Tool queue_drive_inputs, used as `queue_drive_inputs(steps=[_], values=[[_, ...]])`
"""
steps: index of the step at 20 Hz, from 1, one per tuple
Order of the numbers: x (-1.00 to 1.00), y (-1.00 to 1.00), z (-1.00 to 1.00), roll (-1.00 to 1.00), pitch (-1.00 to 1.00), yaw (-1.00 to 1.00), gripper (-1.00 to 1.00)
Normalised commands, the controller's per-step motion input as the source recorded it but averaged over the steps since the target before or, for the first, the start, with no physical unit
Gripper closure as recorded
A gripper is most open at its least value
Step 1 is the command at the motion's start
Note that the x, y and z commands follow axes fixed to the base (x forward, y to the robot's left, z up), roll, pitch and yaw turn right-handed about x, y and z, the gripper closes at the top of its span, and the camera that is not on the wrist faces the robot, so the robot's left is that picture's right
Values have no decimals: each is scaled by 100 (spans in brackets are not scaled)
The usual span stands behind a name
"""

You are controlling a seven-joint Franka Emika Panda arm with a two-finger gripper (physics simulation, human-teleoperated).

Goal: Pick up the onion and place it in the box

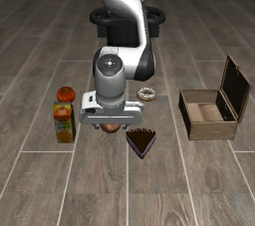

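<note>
Exterior view: the Franka arm reaches down so that the end effector (106, 121) sits directly over the onion (110, 127), which lies on the plank floor (40, 190) between a juice carton (64, 123) and a dark cake slice (141, 142). Whether the end effector is wide or already holding the onion cannot be told, because the hand body covers it from above.

The step in hand looks like the grasp. It would go best with the onion centred and a firm hold before a straight lift, high enough to clear the cake slice and the doughnut (147, 94). The carry then goes toward the exterior view's right, to the open wooden box (191, 109) with its lid (236, 86) raised. A tomato (66, 95) stands behind the carton. No writing on the carton is readable.
</note>
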Motion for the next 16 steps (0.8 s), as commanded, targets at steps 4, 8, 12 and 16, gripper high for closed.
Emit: queue_drive_inputs(steps=[4, 8, 12, 16], values=[[0, 0, 0, 0, 0, 0, 100], [0, 0, 0, 0, 0, 0, 100], [0, 0, 0, 0, 0, 0, 100], [0, 0, 100, 0, 0, 0, 100]])
